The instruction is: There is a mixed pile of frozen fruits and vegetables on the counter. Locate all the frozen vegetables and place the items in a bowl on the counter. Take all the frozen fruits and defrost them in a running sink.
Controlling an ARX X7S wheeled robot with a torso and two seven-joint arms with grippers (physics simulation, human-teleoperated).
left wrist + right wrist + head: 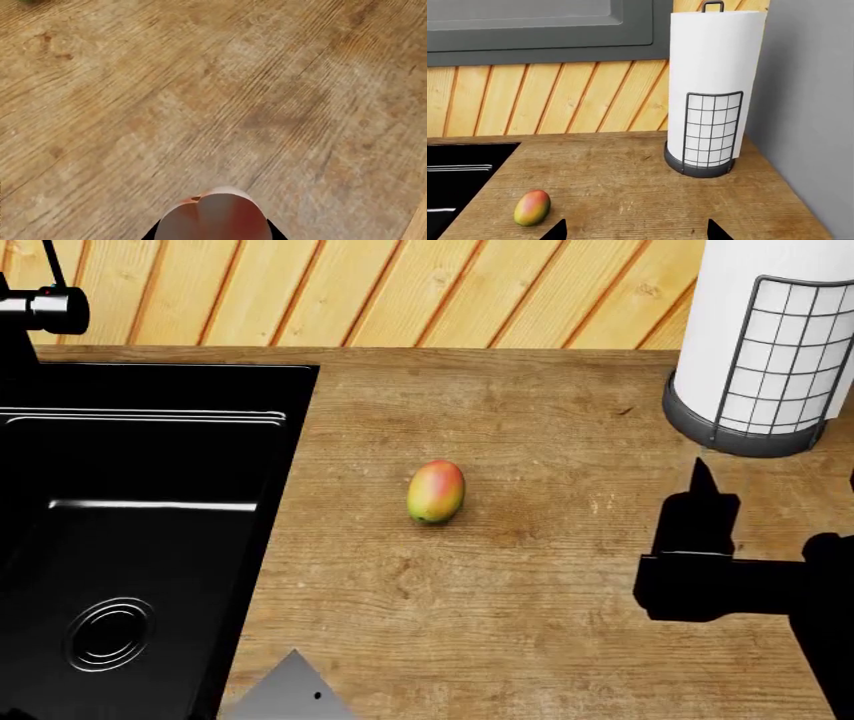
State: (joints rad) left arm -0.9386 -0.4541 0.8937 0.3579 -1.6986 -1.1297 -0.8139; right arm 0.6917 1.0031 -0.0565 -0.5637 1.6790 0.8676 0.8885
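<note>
left pincer (215, 220) grips pale fruit (215, 212) | mango (437, 491) mid-counter (534, 570) (near sink (134, 540) edge)

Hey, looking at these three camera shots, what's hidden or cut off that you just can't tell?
- Left hand: in the left wrist view the pale cream-pink fruit covers it, both cropped by the frame edge, so the grip is unconfirmed.
- Right hand: only two dark fingertips show in the right wrist view; in the head view it is a dark silhouette.
- Sink: cut off by the head view's edge; running water cannot be told.
- Bowl and vegetables: in no view.

Matt wood-grain counter (534, 570), glossy black sink (134, 540)
</note>
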